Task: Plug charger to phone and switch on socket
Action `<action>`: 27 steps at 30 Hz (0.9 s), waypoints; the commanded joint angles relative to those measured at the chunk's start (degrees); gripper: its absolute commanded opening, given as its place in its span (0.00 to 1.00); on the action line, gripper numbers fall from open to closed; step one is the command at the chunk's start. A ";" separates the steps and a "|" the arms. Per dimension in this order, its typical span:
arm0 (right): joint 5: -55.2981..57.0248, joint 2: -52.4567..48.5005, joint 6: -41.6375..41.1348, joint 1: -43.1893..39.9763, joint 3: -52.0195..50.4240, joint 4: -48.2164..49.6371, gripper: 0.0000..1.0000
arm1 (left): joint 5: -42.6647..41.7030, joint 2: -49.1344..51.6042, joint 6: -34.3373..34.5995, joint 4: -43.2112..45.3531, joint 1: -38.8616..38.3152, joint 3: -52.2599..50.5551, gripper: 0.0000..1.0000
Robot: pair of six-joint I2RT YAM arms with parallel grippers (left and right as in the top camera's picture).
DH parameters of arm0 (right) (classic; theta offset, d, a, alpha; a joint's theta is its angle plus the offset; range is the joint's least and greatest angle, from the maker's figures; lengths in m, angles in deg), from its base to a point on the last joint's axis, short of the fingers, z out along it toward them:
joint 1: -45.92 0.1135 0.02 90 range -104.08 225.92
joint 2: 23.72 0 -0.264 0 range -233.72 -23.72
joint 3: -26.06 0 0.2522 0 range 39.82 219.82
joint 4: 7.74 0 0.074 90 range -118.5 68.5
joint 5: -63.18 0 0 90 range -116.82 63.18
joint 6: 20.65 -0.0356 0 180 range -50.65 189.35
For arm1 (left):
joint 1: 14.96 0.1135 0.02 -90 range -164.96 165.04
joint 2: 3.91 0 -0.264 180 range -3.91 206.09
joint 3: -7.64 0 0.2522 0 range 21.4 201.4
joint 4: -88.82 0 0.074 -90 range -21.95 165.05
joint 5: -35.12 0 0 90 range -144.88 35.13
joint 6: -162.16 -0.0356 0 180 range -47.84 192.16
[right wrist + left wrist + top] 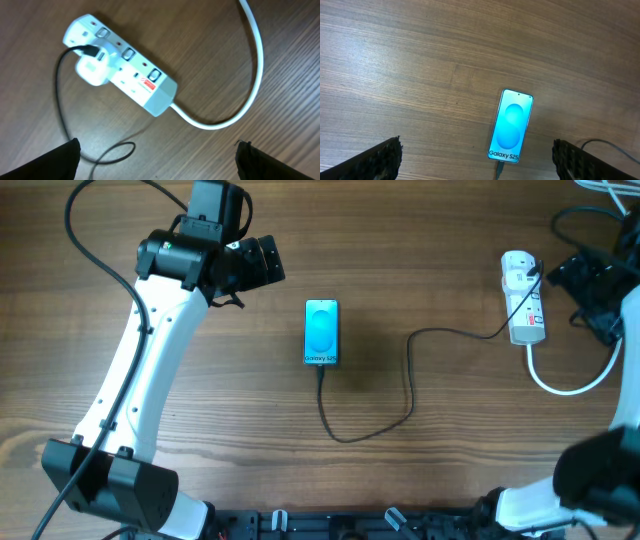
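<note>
Flat on table (pixel 450 470), screen up: phone (pixel 321 332), charger (pixel 408 380) meeting its lower short edge, looping right to socket (pixel 523 297) near the right edge. Bare wood all round phone. Above it, left gripper (pixel 476 161) wide open, empty; near socket, right gripper (pixel 160 162) likewise.

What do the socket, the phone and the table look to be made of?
The socket looks like white moulded plastic, smooth, faintly glossy, with rounded edges. The phone shows a glossy, glass-like screen in a pale frame; frame material unclear. The table looks like wood or wood-look laminate: brown grain, plank seams, matte.
</note>
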 commanded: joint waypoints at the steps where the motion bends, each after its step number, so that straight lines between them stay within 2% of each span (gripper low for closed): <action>1: -2.97 -5.14 3.19 -1.68 6.54 -0.50 1.00 | 0.79 0.00 0.98 -0.02 0.09 0.37 1.00; 5: -2.40 -8.00 3.19 -1.70 6.43 1.16 1.00 | 0.79 0.00 0.98 -0.02 0.09 0.37 1.00; 12: 7.10 -11.67 0.68 -2.08 5.03 3.93 1.00 | 0.79 0.00 0.98 -0.02 0.09 0.37 1.00; 17: 6.97 -13.44 0.66 -3.52 4.98 6.01 1.00 | 0.79 0.00 0.98 -0.02 0.09 0.37 1.00; 22: 6.71 -16.22 4.81 -3.58 4.98 11.13 1.00 | 0.79 0.00 0.98 -0.02 0.09 0.37 1.00; 27: 0.96 -20.15 8.31 -3.58 4.98 13.81 1.00 | 0.79 0.00 0.98 -0.02 0.09 0.37 1.00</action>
